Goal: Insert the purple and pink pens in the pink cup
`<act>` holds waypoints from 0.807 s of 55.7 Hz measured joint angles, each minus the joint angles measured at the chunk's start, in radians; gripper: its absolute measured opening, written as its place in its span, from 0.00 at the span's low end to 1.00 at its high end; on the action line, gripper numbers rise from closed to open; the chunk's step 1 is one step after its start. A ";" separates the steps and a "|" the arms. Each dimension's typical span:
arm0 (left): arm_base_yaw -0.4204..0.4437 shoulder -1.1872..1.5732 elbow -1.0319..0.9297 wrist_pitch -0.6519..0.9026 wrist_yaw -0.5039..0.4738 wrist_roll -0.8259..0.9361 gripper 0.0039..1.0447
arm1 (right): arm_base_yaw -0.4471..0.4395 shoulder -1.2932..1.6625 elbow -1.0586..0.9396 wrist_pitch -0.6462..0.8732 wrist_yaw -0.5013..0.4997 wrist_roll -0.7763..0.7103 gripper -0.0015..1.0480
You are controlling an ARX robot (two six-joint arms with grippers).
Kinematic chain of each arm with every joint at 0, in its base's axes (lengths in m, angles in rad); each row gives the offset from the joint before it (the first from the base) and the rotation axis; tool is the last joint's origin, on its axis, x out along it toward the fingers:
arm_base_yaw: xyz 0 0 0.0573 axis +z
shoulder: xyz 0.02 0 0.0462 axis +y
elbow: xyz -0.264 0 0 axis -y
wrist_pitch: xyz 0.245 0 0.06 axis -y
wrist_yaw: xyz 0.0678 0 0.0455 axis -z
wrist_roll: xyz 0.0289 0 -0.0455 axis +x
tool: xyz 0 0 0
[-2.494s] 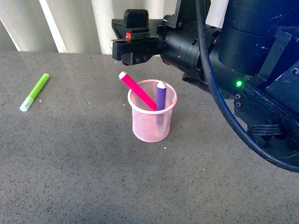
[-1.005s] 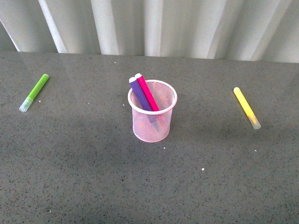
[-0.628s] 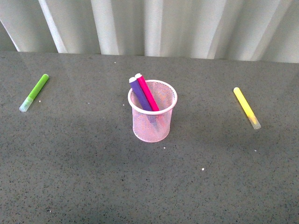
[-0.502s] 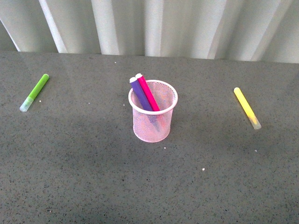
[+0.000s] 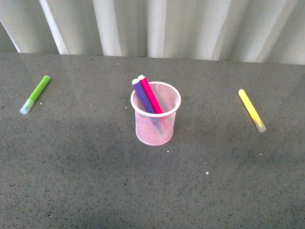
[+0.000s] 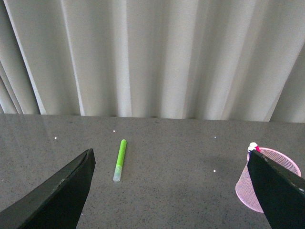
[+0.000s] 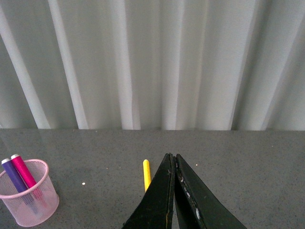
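The pink cup (image 5: 156, 125) stands upright in the middle of the grey table. The purple pen (image 5: 141, 95) and the pink pen (image 5: 150, 94) both stand inside it, leaning to the left, caps up above the rim. Neither arm shows in the front view. In the left wrist view my left gripper (image 6: 174, 164) is open and empty, high above the table, with the cup (image 6: 257, 188) beside its right finger. In the right wrist view my right gripper (image 7: 172, 156) is shut and empty, with the cup (image 7: 29, 200), purple pen (image 7: 13, 174) and pink pen (image 7: 25, 172) off to one side.
A lime-green marker (image 5: 35, 94) lies at the far left of the table and also shows in the left wrist view (image 6: 119, 159). A yellow marker (image 5: 251, 110) lies at the right; it shows beside my shut fingers in the right wrist view (image 7: 146, 173). White pleated curtains hang behind the table.
The right arm has drawn back out of the front view. The purple pen, upright 2.5 s ago, now leans left beside the pink pen. Nothing on the table moved in the last second.
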 joint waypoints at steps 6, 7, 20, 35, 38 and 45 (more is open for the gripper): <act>0.000 0.000 0.000 0.000 0.000 0.000 0.94 | 0.000 -0.016 -0.013 0.005 0.000 0.000 0.03; 0.000 0.000 0.000 0.000 0.000 0.000 0.94 | 0.000 -0.025 -0.021 0.007 0.000 0.000 0.03; 0.000 0.000 0.000 0.000 0.000 0.000 0.94 | 0.000 -0.042 -0.031 0.007 0.000 0.000 0.03; 0.000 0.000 0.000 0.000 0.000 0.000 0.94 | 0.000 -0.042 -0.031 0.007 0.000 -0.001 0.25; 0.000 0.000 0.000 0.000 0.000 0.000 0.94 | 0.000 -0.042 -0.031 0.007 0.000 -0.001 0.34; 0.000 0.000 0.000 0.000 0.000 0.000 0.94 | 0.000 -0.042 -0.031 0.007 0.000 -0.001 0.54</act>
